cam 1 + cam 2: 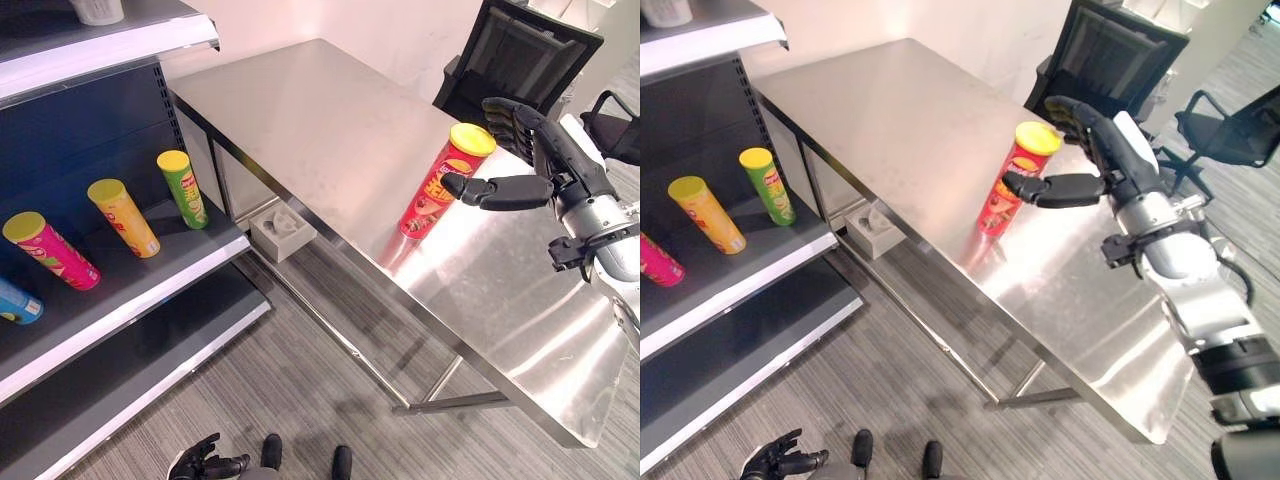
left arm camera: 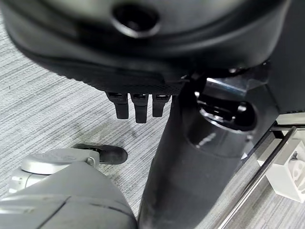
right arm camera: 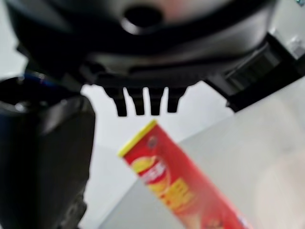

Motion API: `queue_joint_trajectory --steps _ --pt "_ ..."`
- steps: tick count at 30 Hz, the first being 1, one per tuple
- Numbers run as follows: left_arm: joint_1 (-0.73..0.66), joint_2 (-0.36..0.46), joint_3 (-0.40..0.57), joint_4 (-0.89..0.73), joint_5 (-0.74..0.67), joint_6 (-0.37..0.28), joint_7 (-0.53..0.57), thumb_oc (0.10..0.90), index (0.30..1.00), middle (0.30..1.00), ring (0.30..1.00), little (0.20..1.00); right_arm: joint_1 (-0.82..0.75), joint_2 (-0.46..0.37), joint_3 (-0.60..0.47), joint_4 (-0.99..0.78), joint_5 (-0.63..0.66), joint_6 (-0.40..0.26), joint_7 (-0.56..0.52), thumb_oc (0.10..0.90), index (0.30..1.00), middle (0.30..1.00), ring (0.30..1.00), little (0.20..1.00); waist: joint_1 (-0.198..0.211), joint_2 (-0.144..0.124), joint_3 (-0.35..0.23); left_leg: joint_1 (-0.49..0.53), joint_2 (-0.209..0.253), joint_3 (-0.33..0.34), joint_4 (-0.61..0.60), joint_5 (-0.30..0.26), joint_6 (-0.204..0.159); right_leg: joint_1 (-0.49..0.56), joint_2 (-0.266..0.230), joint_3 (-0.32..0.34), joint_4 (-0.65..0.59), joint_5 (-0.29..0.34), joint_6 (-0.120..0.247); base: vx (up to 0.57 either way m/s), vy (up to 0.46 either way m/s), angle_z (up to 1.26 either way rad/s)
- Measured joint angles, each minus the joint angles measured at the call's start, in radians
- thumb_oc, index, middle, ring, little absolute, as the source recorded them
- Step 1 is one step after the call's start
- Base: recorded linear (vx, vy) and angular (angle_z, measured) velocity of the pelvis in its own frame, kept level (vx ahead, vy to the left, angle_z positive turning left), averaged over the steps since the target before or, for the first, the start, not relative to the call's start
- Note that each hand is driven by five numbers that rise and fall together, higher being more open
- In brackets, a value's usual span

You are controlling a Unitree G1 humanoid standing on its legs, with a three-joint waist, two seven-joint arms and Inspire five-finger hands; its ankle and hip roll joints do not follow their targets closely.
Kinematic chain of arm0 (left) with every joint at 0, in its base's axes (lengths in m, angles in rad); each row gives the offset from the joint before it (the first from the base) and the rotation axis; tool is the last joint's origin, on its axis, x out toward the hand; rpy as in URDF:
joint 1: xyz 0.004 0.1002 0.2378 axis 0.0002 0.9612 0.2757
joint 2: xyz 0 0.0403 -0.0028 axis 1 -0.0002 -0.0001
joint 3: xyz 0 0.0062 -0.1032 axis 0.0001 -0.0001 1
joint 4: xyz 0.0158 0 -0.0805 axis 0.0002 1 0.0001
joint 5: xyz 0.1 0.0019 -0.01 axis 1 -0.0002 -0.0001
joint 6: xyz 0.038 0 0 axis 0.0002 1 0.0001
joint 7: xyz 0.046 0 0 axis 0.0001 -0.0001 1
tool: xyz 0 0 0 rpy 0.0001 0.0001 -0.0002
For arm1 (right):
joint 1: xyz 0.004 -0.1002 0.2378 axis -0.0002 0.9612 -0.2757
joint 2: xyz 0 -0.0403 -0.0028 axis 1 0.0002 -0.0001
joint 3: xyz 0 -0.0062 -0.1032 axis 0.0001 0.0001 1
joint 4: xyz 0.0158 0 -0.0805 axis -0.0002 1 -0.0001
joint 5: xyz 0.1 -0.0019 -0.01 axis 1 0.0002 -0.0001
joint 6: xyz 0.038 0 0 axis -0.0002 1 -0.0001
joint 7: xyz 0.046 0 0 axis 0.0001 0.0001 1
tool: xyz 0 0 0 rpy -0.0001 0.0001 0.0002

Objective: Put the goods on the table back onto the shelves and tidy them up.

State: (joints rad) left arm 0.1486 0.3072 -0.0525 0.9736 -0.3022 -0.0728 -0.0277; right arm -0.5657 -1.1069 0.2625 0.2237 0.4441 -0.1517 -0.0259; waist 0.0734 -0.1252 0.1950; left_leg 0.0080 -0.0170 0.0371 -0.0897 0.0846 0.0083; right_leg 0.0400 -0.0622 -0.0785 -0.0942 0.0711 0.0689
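A red can with a yellow lid point(image 1: 434, 192) stands upright on the steel table point(image 1: 330, 120), near its front edge. My right hand point(image 1: 548, 160) is open around the can's top: the thumb point(image 1: 497, 191) reaches across its front and the fingers point(image 1: 512, 115) arch behind the lid. In the right wrist view the can point(image 3: 181, 186) lies past the thumb and fingers with a gap to both. My left hand point(image 1: 205, 463) hangs low over the floor, fingers relaxed, holding nothing.
On the dark shelf point(image 1: 150, 290) at left stand a green can point(image 1: 182, 187), a yellow can point(image 1: 123, 217), a pink can point(image 1: 50, 250) and a blue can point(image 1: 15, 300). A white box point(image 1: 283, 232) sits on the floor under the table. Black office chairs point(image 1: 520, 50) stand behind it.
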Motion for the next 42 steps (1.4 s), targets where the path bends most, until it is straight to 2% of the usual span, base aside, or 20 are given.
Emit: queue_joint_trajectory --steps 3,4,8,11,24,27,31,36,42 --pt "-0.002 0.000 -0.003 0.001 0.000 0.000 0.001 0.800 0.900 0.900 0.900 0.900 -0.026 0.000 0.013 0.011 -0.003 0.007 -0.004 0.800 0.900 0.900 0.900 0.900 0.001 0.006 0.000 -0.002 0.000 -0.006 0.000 0.000 0.000 0.000 0.000 -0.003 0.000 0.000 0.000 0.02 -0.010 0.05" --pt "-0.002 0.000 -0.003 0.001 0.000 0.000 0.001 0.800 0.900 0.900 0.900 0.900 -0.068 0.000 0.046 0.047 -0.008 0.008 -0.004 0.800 0.900 0.900 0.900 0.900 0.001 0.010 -0.002 -0.001 0.000 -0.008 0.000 0.000 0.000 0.002 0.000 -0.006 0.000 0.000 0.000 0.02 -0.008 0.06" --pt "0.002 0.000 -0.004 0.003 0.000 0.000 0.001 0.800 0.900 0.900 0.900 0.900 -0.092 0.000 0.060 0.086 -0.007 0.009 -0.021 0.800 0.900 0.900 0.900 0.900 0.021 0.015 -0.004 -0.005 0.000 -0.018 0.000 0.000 -0.001 0.003 0.000 -0.014 0.000 -0.003 0.003 0.02 -0.026 0.07" --pt "-0.004 0.003 -0.013 0.005 0.000 0.000 0.001 0.800 0.900 0.900 0.900 0.900 -0.176 0.000 0.158 0.198 -0.007 0.021 -0.020 0.800 0.900 0.900 0.900 0.900 0.024 0.014 -0.004 -0.011 0.000 -0.028 0.000 0.003 -0.005 0.002 0.001 -0.028 0.000 -0.003 0.003 0.01 -0.016 0.12" --pt "-0.004 0.006 -0.014 0.010 -0.004 0.001 0.002 0.800 0.900 0.900 0.900 0.900 -0.252 0.020 0.243 0.313 0.004 0.052 -0.003 0.800 0.900 0.900 0.900 0.900 0.035 0.013 -0.003 -0.029 0.000 -0.044 0.000 0.009 -0.004 -0.010 0.003 -0.049 0.000 -0.003 0.003 0.00 -0.008 0.04" --pt "-0.004 0.010 -0.017 0.010 -0.010 0.001 0.002 0.800 0.900 0.900 0.900 0.900 -0.262 0.026 0.245 0.321 0.014 0.056 -0.001 0.800 0.900 0.900 0.900 0.900 0.053 0.009 -0.001 -0.029 0.000 -0.046 0.000 0.009 -0.004 -0.011 0.003 -0.051 0.000 -0.003 0.003 0.00 0.000 0.00" --pt "-0.011 0.019 -0.023 0.010 -0.011 0.001 0.003 0.800 0.900 0.900 0.900 0.900 -0.342 0.038 0.300 0.362 0.038 0.067 0.002 0.800 0.900 0.900 0.900 0.900 0.056 -0.006 0.002 -0.029 0.000 -0.046 0.000 0.009 -0.005 -0.010 0.003 -0.052 0.000 -0.003 0.003 0.00 0.000 0.00" --pt "-0.012 0.024 -0.024 0.020 -0.010 0.001 0.003 0.800 0.900 0.900 0.900 0.900 -0.380 0.038 0.354 0.405 0.042 0.077 0.026 0.800 0.900 0.900 0.900 0.900 0.052 -0.013 0.001 -0.029 0.000 -0.047 0.000 0.010 -0.005 -0.010 0.003 -0.052 0.000 -0.003 0.003 0.00 0.000 0.00" --pt "-0.012 0.026 -0.024 0.027 -0.010 0.001 0.003 0.800 0.900 0.900 0.900 0.900 -0.380 0.037 0.355 0.399 0.043 0.079 0.034 0.800 0.900 0.900 0.900 0.900 0.047 -0.013 0.001 -0.029 0.000 -0.047 0.000 0.011 -0.005 -0.010 0.003 -0.052 0.000 -0.003 0.003 -0.01 -0.001 0.00"
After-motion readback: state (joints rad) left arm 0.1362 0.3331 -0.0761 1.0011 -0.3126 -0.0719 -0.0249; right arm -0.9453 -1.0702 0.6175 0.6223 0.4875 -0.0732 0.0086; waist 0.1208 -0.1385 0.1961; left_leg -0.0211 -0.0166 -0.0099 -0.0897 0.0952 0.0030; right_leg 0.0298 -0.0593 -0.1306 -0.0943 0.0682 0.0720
